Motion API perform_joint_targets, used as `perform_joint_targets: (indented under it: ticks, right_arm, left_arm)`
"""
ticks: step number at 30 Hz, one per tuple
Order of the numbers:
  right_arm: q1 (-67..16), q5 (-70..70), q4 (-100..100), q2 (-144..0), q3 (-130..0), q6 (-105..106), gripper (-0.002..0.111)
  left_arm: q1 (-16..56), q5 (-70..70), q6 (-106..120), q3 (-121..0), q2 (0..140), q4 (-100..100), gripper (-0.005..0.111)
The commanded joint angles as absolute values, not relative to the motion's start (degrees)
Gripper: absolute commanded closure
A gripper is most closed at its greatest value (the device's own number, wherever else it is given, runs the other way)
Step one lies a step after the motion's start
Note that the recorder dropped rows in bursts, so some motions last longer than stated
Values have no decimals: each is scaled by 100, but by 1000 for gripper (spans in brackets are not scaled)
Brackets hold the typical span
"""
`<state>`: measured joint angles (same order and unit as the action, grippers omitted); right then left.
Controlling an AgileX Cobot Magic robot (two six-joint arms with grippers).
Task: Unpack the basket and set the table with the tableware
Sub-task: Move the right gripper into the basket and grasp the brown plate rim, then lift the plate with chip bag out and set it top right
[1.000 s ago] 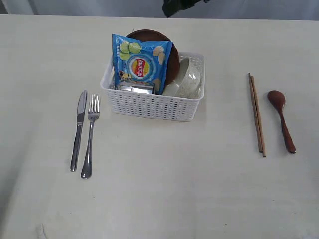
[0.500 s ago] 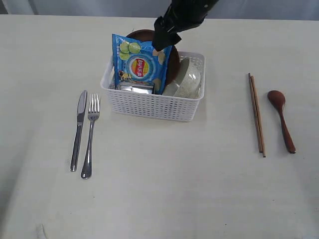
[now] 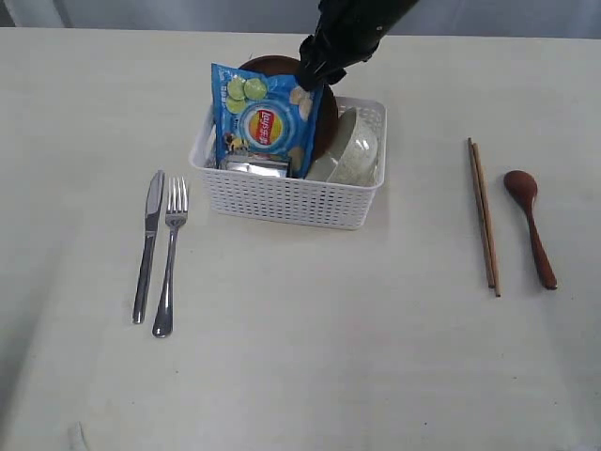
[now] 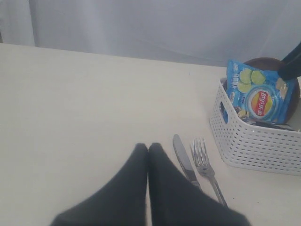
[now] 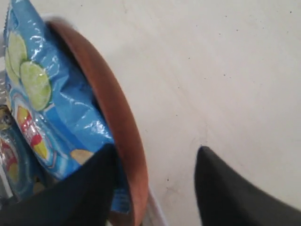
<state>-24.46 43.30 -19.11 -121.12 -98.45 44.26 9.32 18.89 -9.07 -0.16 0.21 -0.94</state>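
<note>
Already knife (image 3: 148,246), fork (image 3: 170,256), chopsticks (image 3: 484,214) and spoon (image 3: 531,225) lay on the table (image 3: 310,366); plate (image 3: 268,64) and bowl (image 3: 355,150) sat in the basket (image 3: 291,199), right end effector (image 5: 155,155) spread astride the plate.

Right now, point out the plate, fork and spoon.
plate (image 3: 269,65), exterior view, exposed top edge.
fork (image 3: 170,265), exterior view, middle of the handle.
spoon (image 3: 533,235), exterior view, middle of the handle.
</note>
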Motion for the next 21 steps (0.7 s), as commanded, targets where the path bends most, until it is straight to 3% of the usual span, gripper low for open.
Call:
perform_joint_targets:
  ticks: [1,3,21]
  right_arm:
    - [-2445,4192,-1790,-12099,-9853,4502,97]
    - [-2445,4205,-1775,-12099,-9853,4528,108]
    - [-2409,4203,-1807,-11086,-9853,4770,109]
  left_arm:
    - [926,1825,-904,0,0,-111,107]
    - [926,1825,-904,0,0,-111,107]
    - [926,1825,-904,0,0,-111,107]
